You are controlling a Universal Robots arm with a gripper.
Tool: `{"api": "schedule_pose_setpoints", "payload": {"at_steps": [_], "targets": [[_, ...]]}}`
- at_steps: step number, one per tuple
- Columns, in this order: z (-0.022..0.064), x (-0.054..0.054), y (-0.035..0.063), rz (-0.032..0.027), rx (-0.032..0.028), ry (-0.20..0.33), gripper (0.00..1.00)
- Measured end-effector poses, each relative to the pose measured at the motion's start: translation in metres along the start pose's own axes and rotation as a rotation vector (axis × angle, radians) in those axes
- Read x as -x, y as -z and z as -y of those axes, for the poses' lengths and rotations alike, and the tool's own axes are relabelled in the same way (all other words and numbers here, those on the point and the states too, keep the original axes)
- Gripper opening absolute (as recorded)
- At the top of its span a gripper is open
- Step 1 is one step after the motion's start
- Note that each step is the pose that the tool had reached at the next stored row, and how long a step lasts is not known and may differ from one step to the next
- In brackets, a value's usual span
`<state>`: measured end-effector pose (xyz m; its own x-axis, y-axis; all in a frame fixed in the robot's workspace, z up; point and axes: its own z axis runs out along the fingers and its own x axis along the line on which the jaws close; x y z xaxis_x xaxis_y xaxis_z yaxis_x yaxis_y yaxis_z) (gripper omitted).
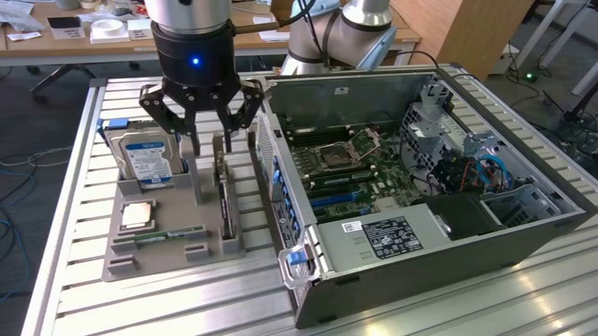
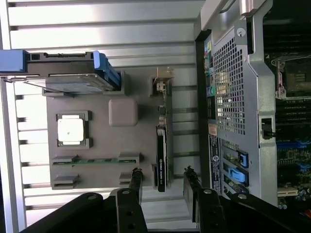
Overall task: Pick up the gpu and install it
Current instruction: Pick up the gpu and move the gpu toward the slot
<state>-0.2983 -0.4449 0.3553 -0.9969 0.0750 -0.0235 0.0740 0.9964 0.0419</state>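
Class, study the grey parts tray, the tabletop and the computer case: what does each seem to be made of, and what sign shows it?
The parts tray: probably plastic, matte uniform grey with moulded blocky slots. The tabletop: likely aluminium, bare silvery ribbed slats with a soft sheen. The computer case: sheet metal, it seems, grey with thin folded edges and a punched vent grid.

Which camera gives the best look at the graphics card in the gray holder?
The wrist view: it looks straight down on the graphics card, showing its full length edge-on in the holder. The exterior view shows it as a narrow dark strip, its far end partly hidden by the open gripper.
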Motion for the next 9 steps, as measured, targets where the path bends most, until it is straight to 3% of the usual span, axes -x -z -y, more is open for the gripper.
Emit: {"api": "schedule_pose_setpoints", "payload": {"at_steps": [9], "targets": [[0.0006, 0.0, -0.0162, 0.0, -0.0001, -0.001, 0.47]]}}
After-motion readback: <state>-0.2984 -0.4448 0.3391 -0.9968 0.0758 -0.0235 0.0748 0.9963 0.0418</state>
